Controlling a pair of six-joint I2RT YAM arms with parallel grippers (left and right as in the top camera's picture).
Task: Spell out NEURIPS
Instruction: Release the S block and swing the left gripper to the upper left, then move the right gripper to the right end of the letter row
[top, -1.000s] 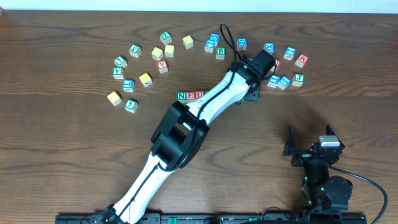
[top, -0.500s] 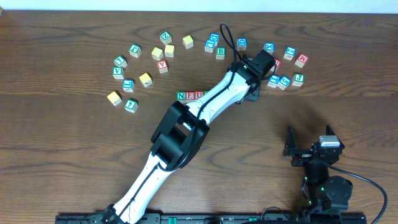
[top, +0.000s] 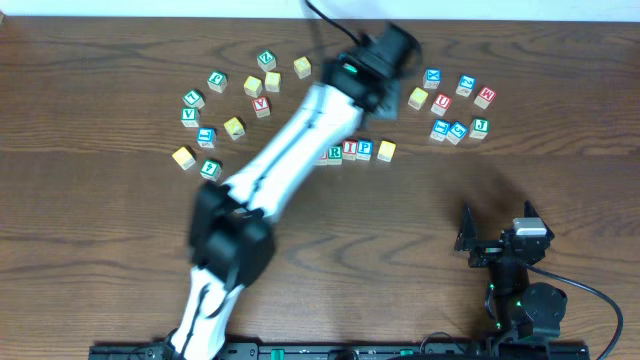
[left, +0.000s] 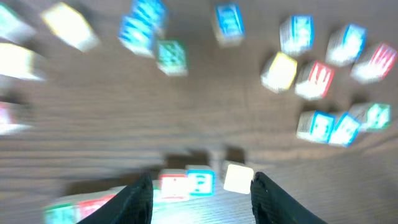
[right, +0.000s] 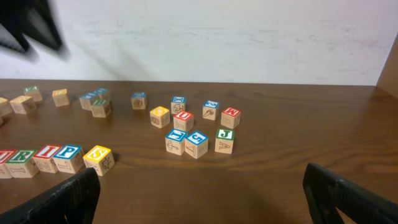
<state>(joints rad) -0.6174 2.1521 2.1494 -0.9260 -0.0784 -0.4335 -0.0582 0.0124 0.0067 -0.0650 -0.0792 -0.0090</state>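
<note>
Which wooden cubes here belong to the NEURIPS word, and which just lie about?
Job: green R wooden cube, red I wooden cube, blue P wooden cube, yellow-topped wooden cube.
Lying about: green J wooden cube, green V wooden cube.

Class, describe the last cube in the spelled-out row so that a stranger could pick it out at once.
On the brown table, a row of letter cubes lies near the middle, partly under the white arm. At the row's right end sits the yellow cube, marked S, beside the blue P cube. It is the only yellow one in the row.
</note>
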